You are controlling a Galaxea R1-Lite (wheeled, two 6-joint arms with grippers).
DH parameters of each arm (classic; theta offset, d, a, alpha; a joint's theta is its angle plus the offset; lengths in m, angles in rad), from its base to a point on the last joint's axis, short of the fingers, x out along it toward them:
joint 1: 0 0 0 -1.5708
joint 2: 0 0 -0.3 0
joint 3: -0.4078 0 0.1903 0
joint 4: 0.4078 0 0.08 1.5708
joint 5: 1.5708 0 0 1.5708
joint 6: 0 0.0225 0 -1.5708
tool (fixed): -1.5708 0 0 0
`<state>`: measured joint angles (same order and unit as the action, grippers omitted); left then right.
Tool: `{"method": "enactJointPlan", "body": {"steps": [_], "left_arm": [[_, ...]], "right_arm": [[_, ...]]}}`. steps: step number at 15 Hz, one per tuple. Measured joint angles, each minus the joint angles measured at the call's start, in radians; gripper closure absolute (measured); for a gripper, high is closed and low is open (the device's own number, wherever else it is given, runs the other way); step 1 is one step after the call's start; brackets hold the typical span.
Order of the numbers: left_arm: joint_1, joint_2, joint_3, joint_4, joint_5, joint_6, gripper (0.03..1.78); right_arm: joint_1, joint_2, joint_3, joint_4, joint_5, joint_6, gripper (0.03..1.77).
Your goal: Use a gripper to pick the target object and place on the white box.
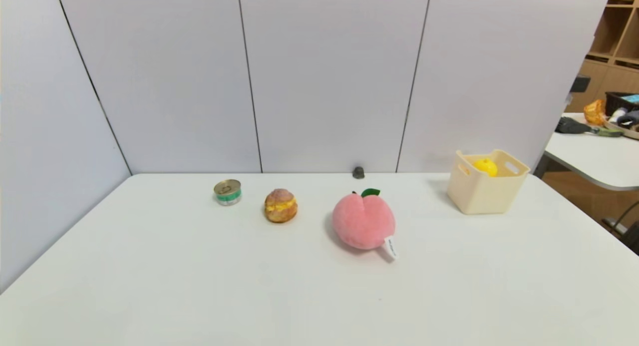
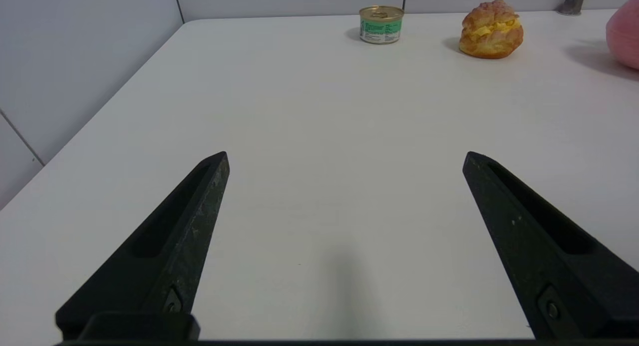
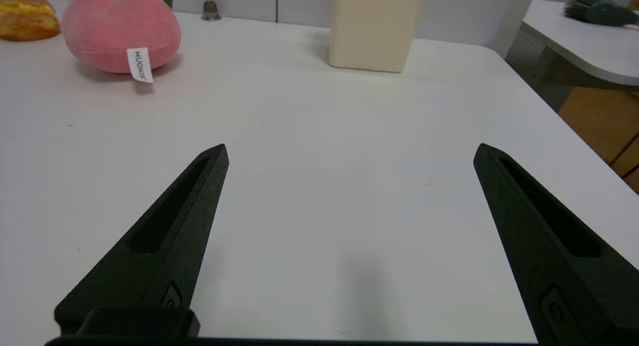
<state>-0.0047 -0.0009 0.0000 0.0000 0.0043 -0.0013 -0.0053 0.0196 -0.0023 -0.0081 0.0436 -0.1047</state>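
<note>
The yellow duck toy [image 1: 485,166] lies inside the cream-white box [image 1: 479,193] at the table's back right; only its yellow top shows over the rim. From the right wrist view the box [image 3: 372,29] stands far ahead and the duck is hidden by its wall. My right gripper [image 3: 351,154] hovers open over bare table near the front, nothing between its fingers. My left gripper [image 2: 345,159] is open too, low over the front left of the table. Neither arm shows in the head view.
A pink plush peach [image 1: 364,221] sits mid-table, a cream puff [image 1: 280,205] and a small green-labelled tin [image 1: 227,191] to its left. A grey knob [image 1: 358,172] stands at the back wall. A second table [image 1: 594,156] with clutter lies to the right.
</note>
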Motion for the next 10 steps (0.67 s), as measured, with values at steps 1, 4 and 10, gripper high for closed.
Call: {"method": "enactJointPlan", "body": {"steps": [1, 4, 10], "left_arm": [[0.0, 0.0, 0.0, 0.0, 0.0, 0.0, 0.12], [0.0, 0.0, 0.0, 0.0, 0.0, 0.0, 0.12], [0.0, 0.0, 0.0, 0.0, 0.0, 0.0, 0.12]], "right_arm": [[0.0, -0.009, 0.001, 0.003, 0.0, 0.0, 0.11], [0.001, -0.02, 0.002, 0.003, 0.001, 0.0, 0.11], [0.001, -0.021, 0.002, 0.001, 0.001, 0.001, 0.11]]}}
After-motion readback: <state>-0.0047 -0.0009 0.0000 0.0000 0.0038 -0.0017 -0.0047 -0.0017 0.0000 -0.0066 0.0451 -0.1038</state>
